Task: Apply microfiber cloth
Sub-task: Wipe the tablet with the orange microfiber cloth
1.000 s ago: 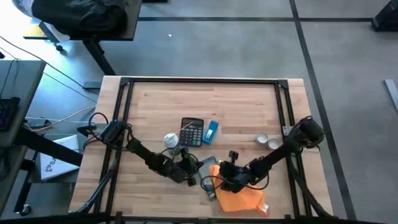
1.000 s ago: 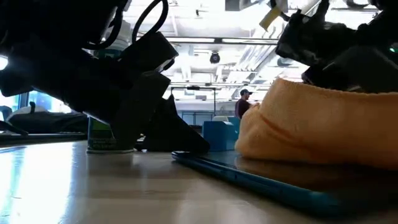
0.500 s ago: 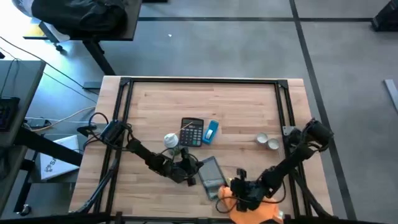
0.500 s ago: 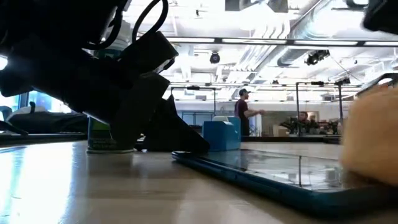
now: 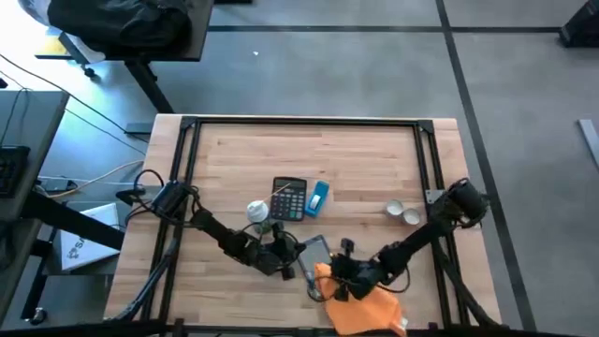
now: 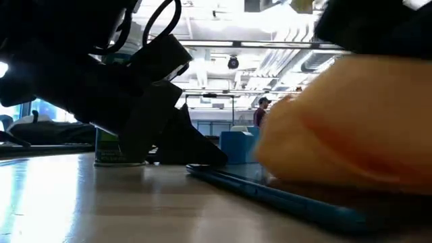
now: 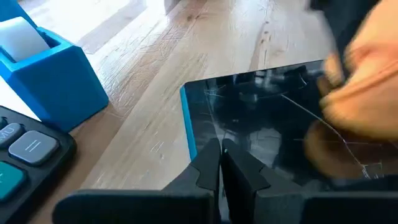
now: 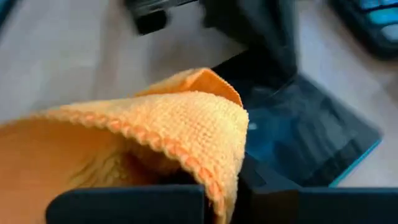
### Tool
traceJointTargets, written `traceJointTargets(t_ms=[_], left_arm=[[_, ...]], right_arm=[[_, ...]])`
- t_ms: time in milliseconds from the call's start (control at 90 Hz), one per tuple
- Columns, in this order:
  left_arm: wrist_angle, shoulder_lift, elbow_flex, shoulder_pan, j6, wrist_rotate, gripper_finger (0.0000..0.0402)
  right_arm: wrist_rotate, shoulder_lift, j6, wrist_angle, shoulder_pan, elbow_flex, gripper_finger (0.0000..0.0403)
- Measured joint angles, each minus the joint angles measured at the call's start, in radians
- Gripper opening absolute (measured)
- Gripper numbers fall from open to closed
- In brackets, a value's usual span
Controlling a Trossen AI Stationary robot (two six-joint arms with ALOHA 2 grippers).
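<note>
Back over the tablet (image 5: 316,255) again: right hand (image 5: 343,277) is dragging the orange cloth (image 5: 365,304) onto the glass after swinging off toward the worktop's (image 5: 356,159) near edge. Wiping stroke repeating. Left hand (image 7: 221,163) is resting at the tablet's edge, fingers closed.

You have one orange cloth (image 5: 360,304), one dark-screened tablet (image 5: 316,255), one calculator (image 5: 289,198), one blue box (image 5: 319,197), two small round cups (image 5: 403,212), and two robot arms
</note>
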Motion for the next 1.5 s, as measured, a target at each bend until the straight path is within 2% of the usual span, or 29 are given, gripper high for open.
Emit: traceJointTargets(t_ms=[133,300,433,533,622,833,944,1000,1078,1167,1289,1378,1433,1500], left_arm=[[-0.001,0.000,0.000,0.000,0.008,-0.001,0.0000],[-0.003,0.000,0.000,0.000,0.008,-0.001,0.0000],[-0.004,0.000,0.000,0.000,0.008,-0.001,0.0000],[-0.004,0.000,0.000,0.000,0.008,-0.001,0.0000],[-0.004,0.000,0.000,0.000,0.008,-0.001,0.0000],[0.002,-0.001,0.000,0.000,0.008,0.000,0.0000],[0.002,-0.001,0.001,0.000,0.008,0.000,0.0000],[0.002,-0.001,0.001,0.000,0.008,0.000,0.0000],[0.002,-0.001,0.001,0.000,0.008,0.000,0.0000],[0.002,-0.002,0.000,0.000,0.017,-0.003,0.0000],[0.002,-0.002,0.000,0.000,0.018,-0.005,0.0000],[0.002,-0.002,0.000,0.000,0.018,-0.005,0.0000],[0.002,-0.002,0.000,0.000,0.017,-0.005,0.0000],[0.002,-0.002,0.000,0.000,0.016,-0.005,0.0000]], right_arm=[[-0.031,0.050,-0.039,0.105,-0.036,0.001,0.0000],[-0.221,0.086,-0.110,0.260,-0.041,0.002,0.0000],[-0.363,0.087,-0.081,0.274,-0.020,0.002,0.0000],[-0.390,0.086,-0.059,0.255,-0.001,0.004,0.0000],[-0.347,0.086,-0.058,0.252,0.008,0.004,0.0000],[-0.063,0.087,-0.081,0.204,-0.031,0.003,0.0000],[0.053,0.087,-0.041,0.164,-0.068,0.002,0.0000],[0.089,0.088,-0.004,0.153,-0.084,0.002,0.0000],[0.085,0.088,0.021,0.155,-0.108,0.002,0.0000],[0.014,0.088,-0.040,0.191,-0.117,0.000,0.0000],[-0.225,0.089,-0.169,0.274,-0.112,0.000,0.0000],[-0.376,0.088,-0.155,0.287,-0.094,0.001,0.0000],[-0.417,0.088,-0.127,0.281,-0.077,0.002,0.0000],[-0.419,0.087,-0.093,0.266,-0.053,0.003,0.0000]])
